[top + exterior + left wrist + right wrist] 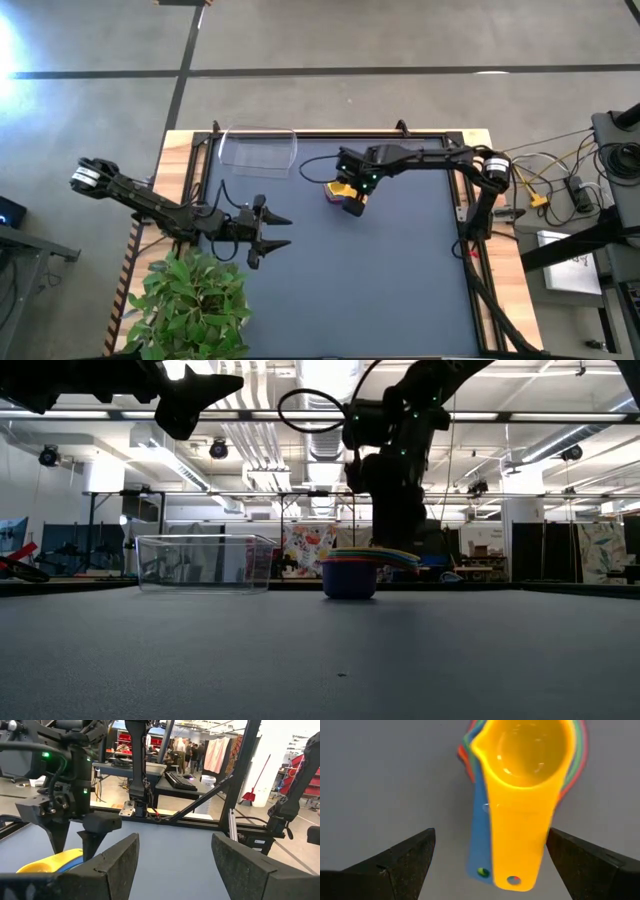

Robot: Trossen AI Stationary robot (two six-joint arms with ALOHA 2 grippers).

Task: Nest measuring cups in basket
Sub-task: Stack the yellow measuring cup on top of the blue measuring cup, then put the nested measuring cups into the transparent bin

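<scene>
Cups (345, 194) sit nested in one stack on the counter (400, 280), yellow on top, well apart from the empty basket (258, 150) at ten o'clock. Right gripper (487, 855) hangs over the handles, jaws wide, holding nothing. Pinching only the upper handles could lift part of the stack and spill the rest. Left gripper (270, 232) waits at eight o'clock, jaws open, empty.

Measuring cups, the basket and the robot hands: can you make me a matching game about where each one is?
Things:
1. measuring cups
2. basket
3. right gripper
4. left gripper

Places:
A. open, right above the stacked cups
B. stacked on the table mat, outside the bin
C. open, away from the cups, near the plant
D. at the table's far edge, with no cups inside

Pairs: 1-B, 2-D, 3-A, 4-C
</scene>
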